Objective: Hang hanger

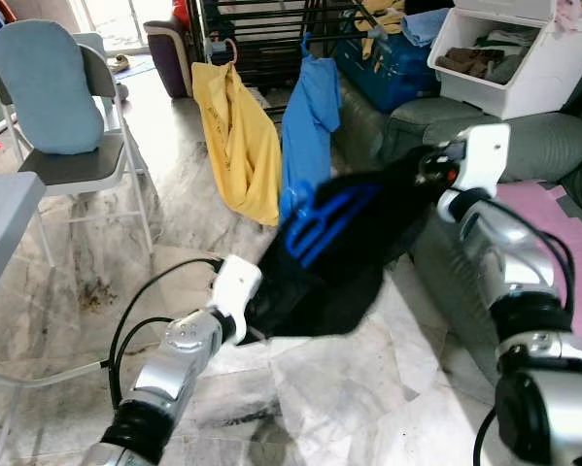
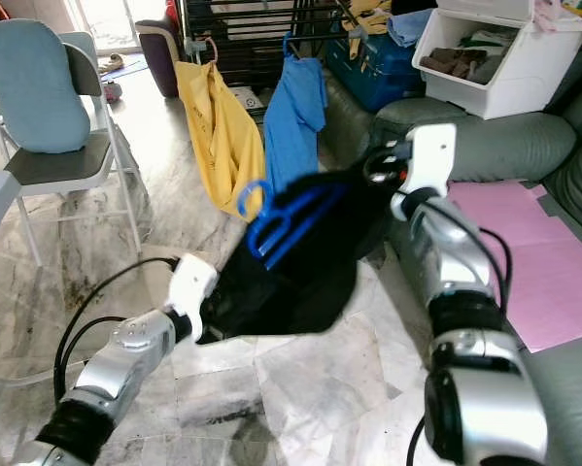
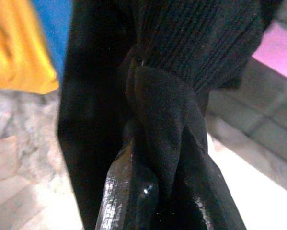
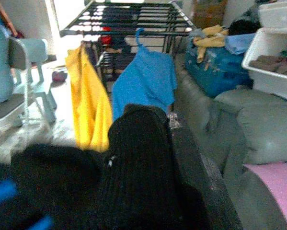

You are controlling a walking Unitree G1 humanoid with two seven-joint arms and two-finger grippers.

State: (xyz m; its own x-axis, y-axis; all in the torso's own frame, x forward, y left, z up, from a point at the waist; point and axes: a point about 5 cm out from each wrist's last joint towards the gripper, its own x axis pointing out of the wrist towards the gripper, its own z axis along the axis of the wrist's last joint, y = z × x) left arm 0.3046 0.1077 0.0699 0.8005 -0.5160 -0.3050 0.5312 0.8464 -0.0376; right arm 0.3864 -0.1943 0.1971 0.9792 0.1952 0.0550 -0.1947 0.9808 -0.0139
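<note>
A black garment (image 1: 344, 267) with a blue hanger (image 2: 281, 221) inside it is stretched in the air between my two arms, above the marble floor. My left gripper (image 1: 255, 316) is shut on the garment's lower edge; in the left wrist view its fingers (image 3: 133, 191) pinch a fold of black cloth. My right gripper (image 1: 419, 177) is shut on the ribbed upper edge (image 4: 133, 163), beside one black finger (image 4: 193, 167). Ahead stands the black drying rack (image 4: 129, 19), with a yellow shirt (image 1: 237, 136) and a blue shirt (image 1: 310, 121) hanging on it.
A folding chair with a light blue cushion (image 1: 52, 92) stands at the left. A grey sofa (image 1: 533, 146) runs along the right, with a white bin of clothes (image 1: 524, 68), a blue bag (image 1: 388, 68) and a pink sheet (image 1: 563, 233).
</note>
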